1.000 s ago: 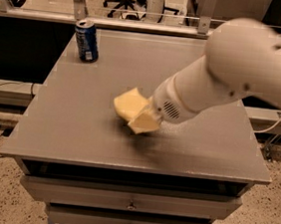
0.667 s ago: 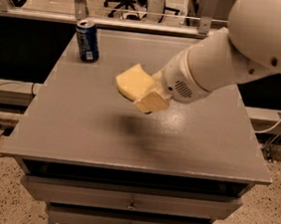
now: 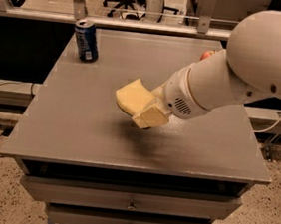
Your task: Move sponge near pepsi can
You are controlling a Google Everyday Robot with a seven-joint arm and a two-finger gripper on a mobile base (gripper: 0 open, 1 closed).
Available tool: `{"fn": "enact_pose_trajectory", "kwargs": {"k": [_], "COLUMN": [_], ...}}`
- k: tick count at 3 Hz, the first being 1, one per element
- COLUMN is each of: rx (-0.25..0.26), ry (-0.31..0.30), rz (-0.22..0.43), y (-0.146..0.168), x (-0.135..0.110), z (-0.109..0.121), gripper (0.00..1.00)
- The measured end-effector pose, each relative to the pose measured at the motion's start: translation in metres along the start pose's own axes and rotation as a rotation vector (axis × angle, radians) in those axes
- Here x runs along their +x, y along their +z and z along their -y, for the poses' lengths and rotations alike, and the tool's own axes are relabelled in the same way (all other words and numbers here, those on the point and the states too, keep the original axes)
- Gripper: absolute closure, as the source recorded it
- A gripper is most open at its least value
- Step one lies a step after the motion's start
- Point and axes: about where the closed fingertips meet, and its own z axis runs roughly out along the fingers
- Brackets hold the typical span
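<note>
The pale yellow sponge [image 3: 131, 97] is held in the air above the middle of the grey table [image 3: 79, 122], casting a shadow below it. My gripper [image 3: 148, 111] is shut on the sponge from its right side; one pale blocky finger [image 3: 151, 117] shows in front of it. The white arm reaches in from the right. The dark blue pepsi can [image 3: 86, 40] stands upright at the table's back left corner, well apart from the sponge.
A small red apple [image 3: 207, 55] peeks out behind the arm at the back right of the table. Drawers run below the table's front edge. A railing and office chairs are behind the table.
The gripper has lifted the sponge off the tabletop and carried it up and slightly toward the back. The can has not moved.
</note>
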Motion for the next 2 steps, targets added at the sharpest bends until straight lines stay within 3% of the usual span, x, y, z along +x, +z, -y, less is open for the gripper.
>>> {"fn": "enact_pose_trajectory", "kwargs": {"k": [1,2], "rx": [0.028,0.046], "ry": [-0.015,-0.027], "rz": [0.058,0.099], "y": [0.019,0.030], "x": [-0.010,-0.019], "z": [0.012,0.022], "gripper": [0.94,1.00]}}
